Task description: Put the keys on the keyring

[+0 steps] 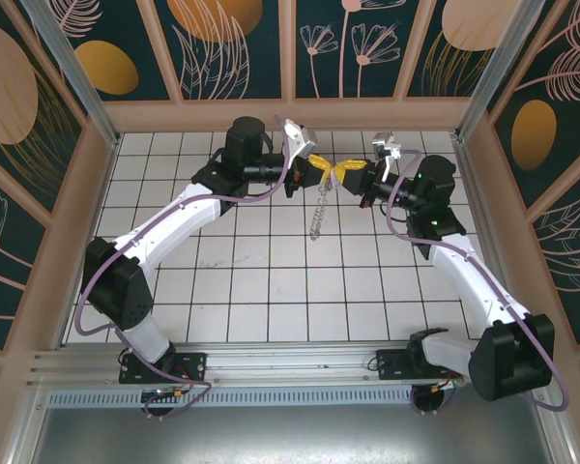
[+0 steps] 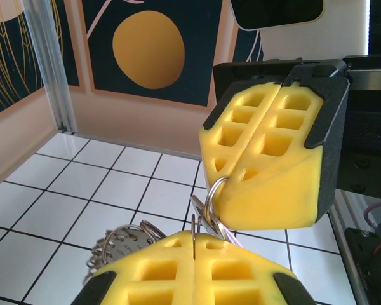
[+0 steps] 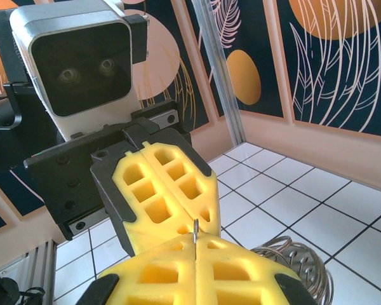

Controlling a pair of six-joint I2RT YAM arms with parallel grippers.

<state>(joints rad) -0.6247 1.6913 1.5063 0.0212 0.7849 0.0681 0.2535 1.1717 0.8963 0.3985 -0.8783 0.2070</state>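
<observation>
Well, the keyring (image 1: 318,215) hangs clear above the table (image 1: 271,280), dangling from where my two grippers meet tip to tip. Its thin wire runs into my left gripper (image 1: 321,166), which is pinched closed. My right gripper (image 1: 344,172), closed too, nips the small silver loop of the key (image 2: 209,219), just beside the ring.
</observation>
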